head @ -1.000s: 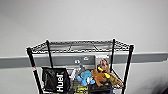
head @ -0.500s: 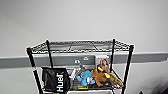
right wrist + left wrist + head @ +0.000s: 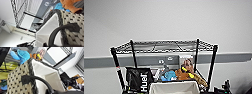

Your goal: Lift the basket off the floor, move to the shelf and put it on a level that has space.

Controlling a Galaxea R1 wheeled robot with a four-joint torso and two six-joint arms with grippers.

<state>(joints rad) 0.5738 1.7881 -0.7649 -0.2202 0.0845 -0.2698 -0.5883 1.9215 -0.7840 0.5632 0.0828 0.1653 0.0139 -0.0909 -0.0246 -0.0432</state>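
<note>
The basket (image 3: 174,88) hangs raised in front of the shelf (image 3: 214,65), its white lining showing at the bottom edge of the head view. Its cream-and-dark weave (image 3: 16,79) and dark rim loom close in the left wrist view, where a loop handle (image 3: 37,78) runs taut into my left gripper (image 3: 50,92). In the right wrist view the other end of the basket (image 3: 70,16) shows, and its handle (image 3: 58,29) arcs into my right gripper (image 3: 46,45). The level (image 3: 164,46), the top wire-grid tier, is bare and stands above the basket's rim.
On the tier behind the basket are a black Huel bag (image 3: 139,80), a blue plush toy (image 3: 169,75), an orange-brown plush toy (image 3: 186,73) and a picture box (image 3: 186,61). A white wall with a grey rail (image 3: 234,57) stands right behind the rack.
The basket's white lining has come up a little at the bottom edge of the head view. The rack holds nearly the same place in the picture.
</note>
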